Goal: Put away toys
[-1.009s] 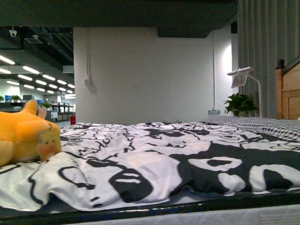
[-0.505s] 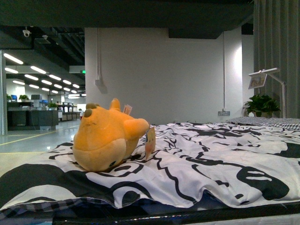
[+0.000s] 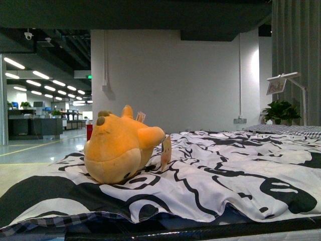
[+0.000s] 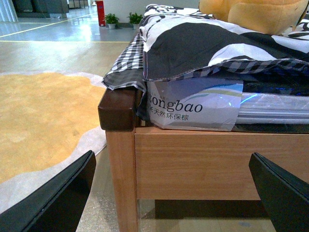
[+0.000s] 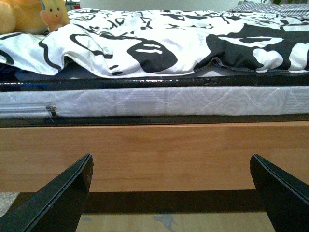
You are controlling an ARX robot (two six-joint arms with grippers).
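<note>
An orange-yellow plush toy [image 3: 122, 148] with brown-tipped nubs lies on the black-and-white quilt [image 3: 225, 170] near the bed's left corner, a paper tag hanging at its side. Neither arm shows in the front view. My left gripper [image 4: 174, 193] is open, low in front of the wooden bed frame [image 4: 193, 164] at the corner post, with the toy [image 4: 260, 12] above it on the bed. My right gripper [image 5: 171, 193] is open too, facing the bed's side rail [image 5: 154, 152], and the toy [image 5: 29, 14] sits far off on the quilt.
A plastic-wrapped mattress [image 5: 154, 101] lies under the quilt. An orange rug [image 4: 38, 121] covers the floor beside the bed corner. A lamp [image 3: 283, 85] and a potted plant [image 3: 281, 111] stand at the far right, in front of a grey curtain [image 3: 170, 80].
The front view swung left a second ago, bringing the toy from the left edge towards the middle. Since half a second ago it has shifted only slightly.
</note>
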